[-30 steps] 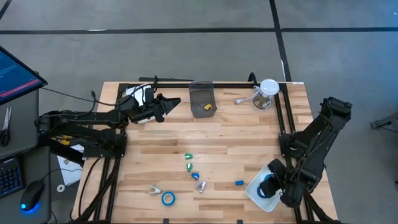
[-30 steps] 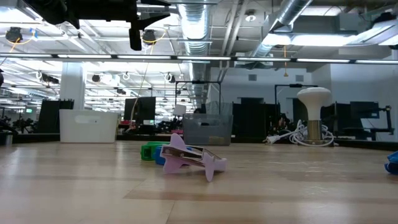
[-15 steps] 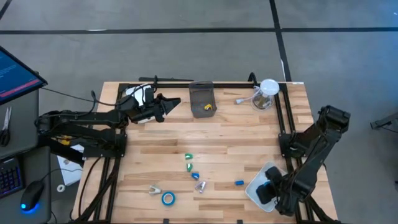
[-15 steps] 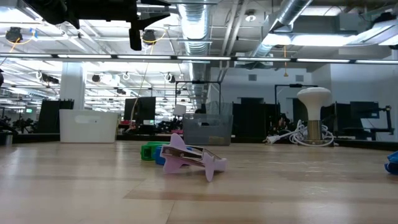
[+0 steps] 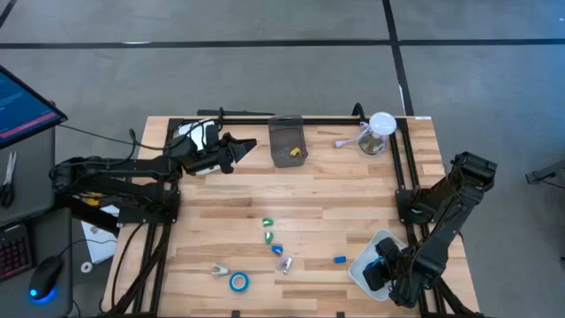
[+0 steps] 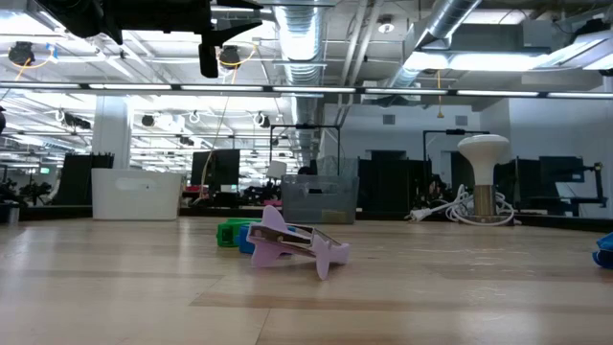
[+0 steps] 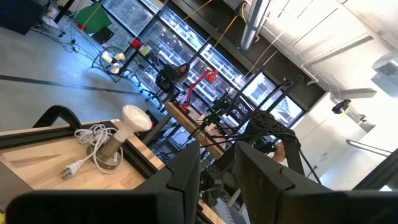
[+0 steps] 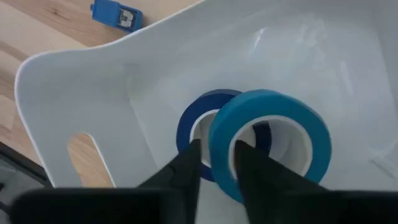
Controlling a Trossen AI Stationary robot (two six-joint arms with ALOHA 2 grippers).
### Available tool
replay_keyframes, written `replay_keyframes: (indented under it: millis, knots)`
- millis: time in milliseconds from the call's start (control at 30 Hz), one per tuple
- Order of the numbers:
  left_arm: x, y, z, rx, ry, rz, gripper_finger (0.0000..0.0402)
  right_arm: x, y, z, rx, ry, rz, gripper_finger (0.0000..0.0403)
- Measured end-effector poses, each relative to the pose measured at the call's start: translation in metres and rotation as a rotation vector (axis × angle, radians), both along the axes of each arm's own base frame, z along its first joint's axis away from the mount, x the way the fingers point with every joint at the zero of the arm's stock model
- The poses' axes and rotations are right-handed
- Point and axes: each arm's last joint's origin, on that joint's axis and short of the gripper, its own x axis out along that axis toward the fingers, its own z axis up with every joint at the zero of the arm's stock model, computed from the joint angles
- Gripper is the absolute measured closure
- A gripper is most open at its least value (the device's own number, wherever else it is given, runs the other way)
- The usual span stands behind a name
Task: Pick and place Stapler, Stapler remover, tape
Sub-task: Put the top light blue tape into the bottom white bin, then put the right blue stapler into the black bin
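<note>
Two tape rolls (image 8: 267, 134) in white bin (image 8: 81, 99), right hand (image 8: 214, 165) releasing one

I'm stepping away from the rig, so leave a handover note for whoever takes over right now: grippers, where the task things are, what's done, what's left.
Right gripper: low over the white bin at the table's front right corner, fingers on either side of the wall of a light blue tape roll; they are opening to release it.
Left gripper: idle above the table's back left, holding nothing, fingers slightly apart.
In the bin: a dark blue tape roll under the light blue one.
Still on the table: one blue tape roll at front centre, with small stapler-type items scattered nearby.
Left: confirm the release, then bin the rest.
</note>
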Motion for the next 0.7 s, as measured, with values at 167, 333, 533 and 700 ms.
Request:
replay_keyframes:
  millis: [167,333,533,700]
  knots:
    - [0.000,0.000,0.000,0.000,0.000,0.000,0.0309,-0.001,-0.002,0.005,0.002,-0.009,0.051,0.0250]
    - [0.000,0.000,0.000,0.000,0.000,0.000,0.0309,0.000,-0.006,0.011,-0.005,-0.019,0.119,0.0233]
    - [0.000,0.000,0.000,0.000,0.000,0.000,0.0309,0.007,-0.012,0.028,0.060,-0.096,0.208,0.0239]
    - [0.000,0.000,0.000,0.000,0.000,0.000,0.0309,0.016,-0.019,0.049,0.129,-0.214,0.308,0.0255]
